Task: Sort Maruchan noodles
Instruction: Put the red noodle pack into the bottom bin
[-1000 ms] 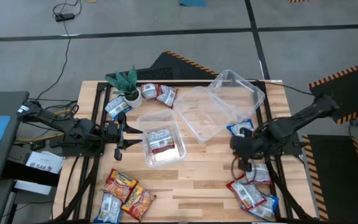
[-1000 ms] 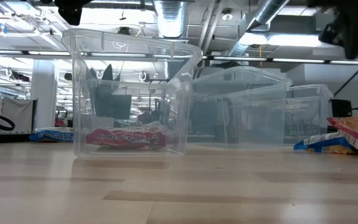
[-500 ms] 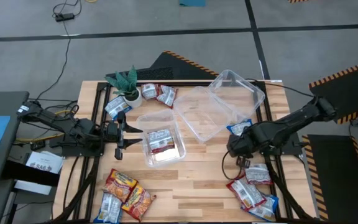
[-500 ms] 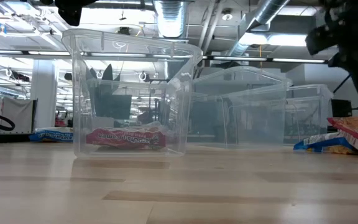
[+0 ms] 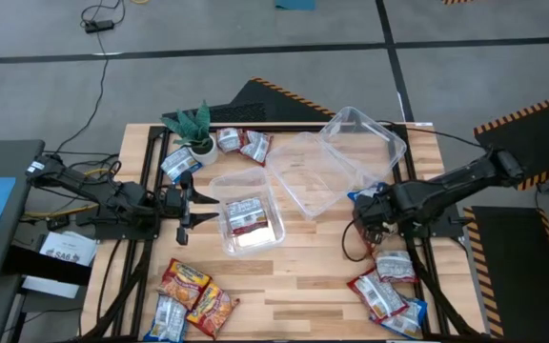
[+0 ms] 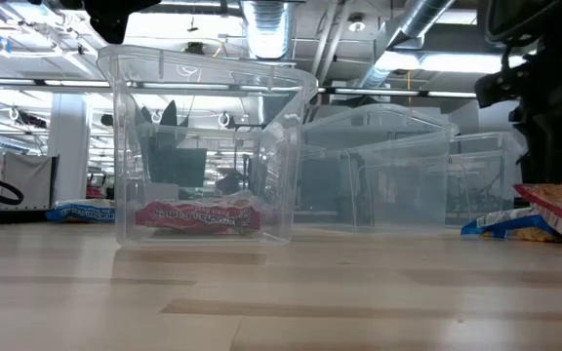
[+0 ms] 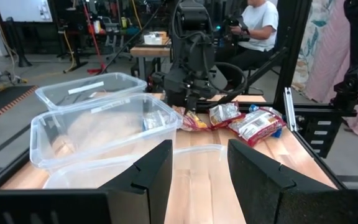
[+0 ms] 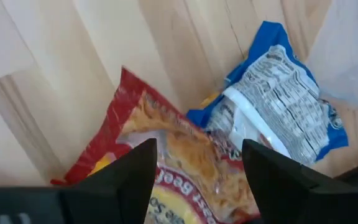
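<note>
- The wooden tabletop (image 5: pixel 303 276) carries three clear tubs and scattered noodle packets.
- Three tubs: one near the left arm (image 5: pixel 246 221) holds a single red packet (image 5: pixel 245 214); two others (image 5: pixel 305 171) (image 5: pixel 362 141) lie tilted together toward the far right.
- Packets lie in four groups: about four at the near left corner (image 5: pixel 191 297), about three at the near right corner (image 5: pixel 382 295), three by the plant at the far left (image 5: pixel 241 143), and two under the right arm.
- A small potted plant (image 5: pixel 194 127) stands at the far left.
- The right tool (image 8: pixel 197 180) hangs fingers apart over a red packet (image 8: pixel 185 168), with a blue packet (image 8: pixel 278 102) touching it.
- The left tool (image 7: pixel 197 180) waits beside the first tub, fingers apart, holding nothing.
</note>
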### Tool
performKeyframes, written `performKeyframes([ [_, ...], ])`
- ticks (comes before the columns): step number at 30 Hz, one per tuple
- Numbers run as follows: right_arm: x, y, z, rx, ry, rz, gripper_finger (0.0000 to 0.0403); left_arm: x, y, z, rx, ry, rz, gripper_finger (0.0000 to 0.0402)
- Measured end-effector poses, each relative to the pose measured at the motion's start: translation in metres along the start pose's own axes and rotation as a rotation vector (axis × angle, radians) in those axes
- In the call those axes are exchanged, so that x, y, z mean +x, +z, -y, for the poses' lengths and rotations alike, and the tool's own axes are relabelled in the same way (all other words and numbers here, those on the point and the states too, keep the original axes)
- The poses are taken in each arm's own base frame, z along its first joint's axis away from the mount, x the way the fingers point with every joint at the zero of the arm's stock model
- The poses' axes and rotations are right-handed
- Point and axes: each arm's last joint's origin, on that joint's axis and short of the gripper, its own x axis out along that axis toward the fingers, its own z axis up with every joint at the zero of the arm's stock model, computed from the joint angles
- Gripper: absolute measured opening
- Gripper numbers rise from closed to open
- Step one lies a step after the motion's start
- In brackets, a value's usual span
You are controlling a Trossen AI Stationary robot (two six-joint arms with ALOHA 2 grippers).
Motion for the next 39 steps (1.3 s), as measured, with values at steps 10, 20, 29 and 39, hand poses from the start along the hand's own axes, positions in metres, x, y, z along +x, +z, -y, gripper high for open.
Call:
performKeyframes([
  [10, 0.007, 0.000, 0.004, 0.019, -0.025, 0.005, 0.0259, 0.000, 0.000, 0.000, -0.005, -0.001, 0.003, 0.0144],
  [20, 0.007, -0.001, 0.003, -0.033, -0.006, -0.008, 0.0259, 0.000, 0.000, 0.000, -0.002, 0.000, 0.003, 0.0144],
  [29, 0.025, 0.004, -0.005, -0.133, -0.068, -0.112, 0.0259, 0.000, 0.000, 0.000, -0.003, -0.001, 0.001, 0.0144],
  [39, 0.035, 0.006, -0.010, -0.156, -0.080, -0.192, 0.0132, 0.000, 0.000, 0.000, 0.000, -0.001, 0.001, 0.0144],
])
